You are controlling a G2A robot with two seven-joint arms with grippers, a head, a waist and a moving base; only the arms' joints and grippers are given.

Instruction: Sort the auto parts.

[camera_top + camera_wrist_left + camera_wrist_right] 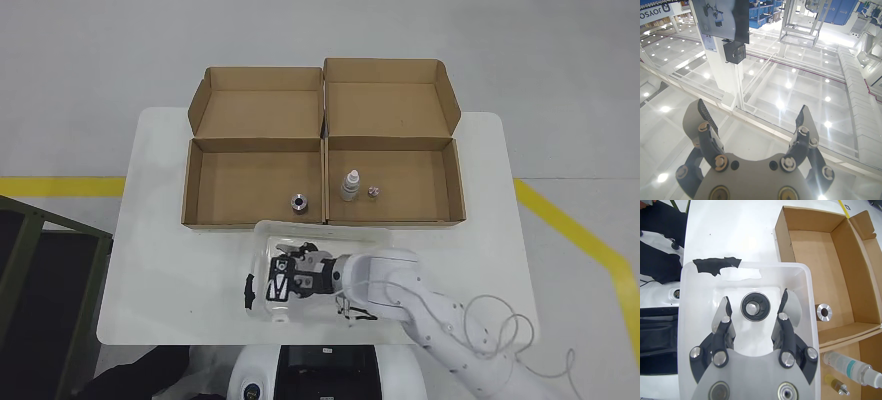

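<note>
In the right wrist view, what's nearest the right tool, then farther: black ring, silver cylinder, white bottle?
1. Black ring, in the white bin, right by the open right tool.
2. Silver cylinder, in the cardboard box beside the bin.
3. White bottle, in the next box over.

Left gripper [752, 113] gapes upward — ceiling lights [780, 103], perhaps a screen [720, 18] beyond.

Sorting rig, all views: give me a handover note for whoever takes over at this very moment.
Right gripper: open, jaws over the white bin, one on either side of the black ring, not touching it.
Left gripper: open, empty, pointing at the ceiling.
Done: silver cylinder in one cardboard box; bottle and small vial in the other box.
Left: grasp the ring and box it.
</note>
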